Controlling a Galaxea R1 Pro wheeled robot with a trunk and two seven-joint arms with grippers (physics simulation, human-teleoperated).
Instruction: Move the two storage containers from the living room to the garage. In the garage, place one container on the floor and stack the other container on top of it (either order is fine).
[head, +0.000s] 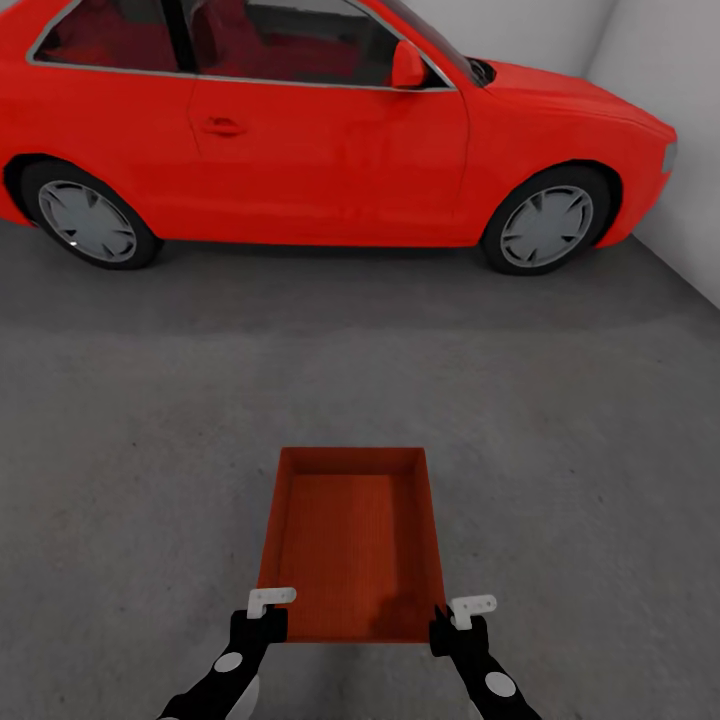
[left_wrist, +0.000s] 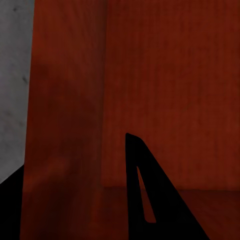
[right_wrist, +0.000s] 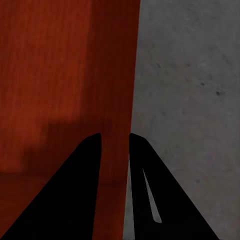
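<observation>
Over the garage floor (head: 560, 440), beside the red car (head: 330, 130)
Both hands clamp the storage container (head: 350, 540) at its near corners, long axis pointing away

Both arms reach forward, left gripper (head: 262, 612) and right gripper (head: 458, 620) jaws pinched.

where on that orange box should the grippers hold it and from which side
Grip the storage container by its thin long side walls near the robot's end, coming from above, one finger inside and one outside. The right gripper straddles the right wall this way; the left gripper sits at the left wall.
</observation>
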